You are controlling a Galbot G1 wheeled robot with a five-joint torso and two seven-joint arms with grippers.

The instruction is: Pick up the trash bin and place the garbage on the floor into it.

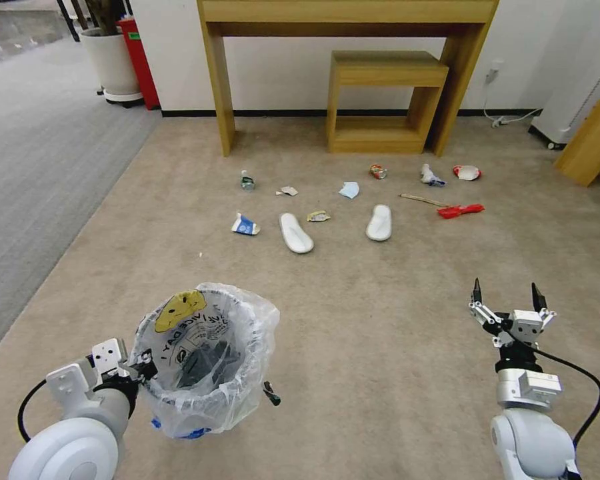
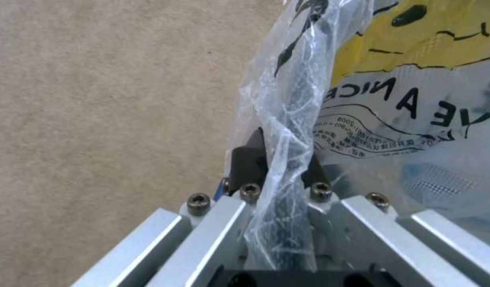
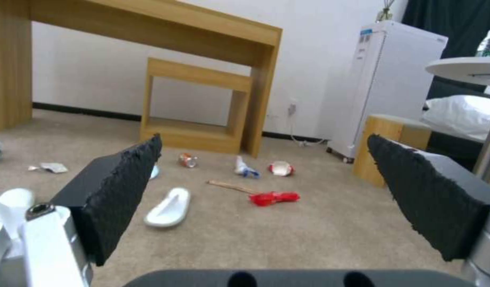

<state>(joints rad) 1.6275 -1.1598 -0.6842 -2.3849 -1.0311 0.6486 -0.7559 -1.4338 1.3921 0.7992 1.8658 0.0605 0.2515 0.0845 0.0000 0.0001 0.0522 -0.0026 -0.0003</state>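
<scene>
The trash bin, with a crinkly clear bag over its rim, is near my left side. My left gripper is shut on its rim, and the left wrist view shows the jaws clamping bag and rim of the bin. The garbage lies ahead on the carpet: two white slippers, a blue-white carton, a bottle, a can, a blue mask, a red wrapper and a wooden stick. My right gripper hovers open and holds nothing, well short of the slipper.
A tall wooden console table with a low wooden shelf under it stands against the far wall behind the litter. A wooden block is at the right, a white planter at the far left. Grey carpet borders the left.
</scene>
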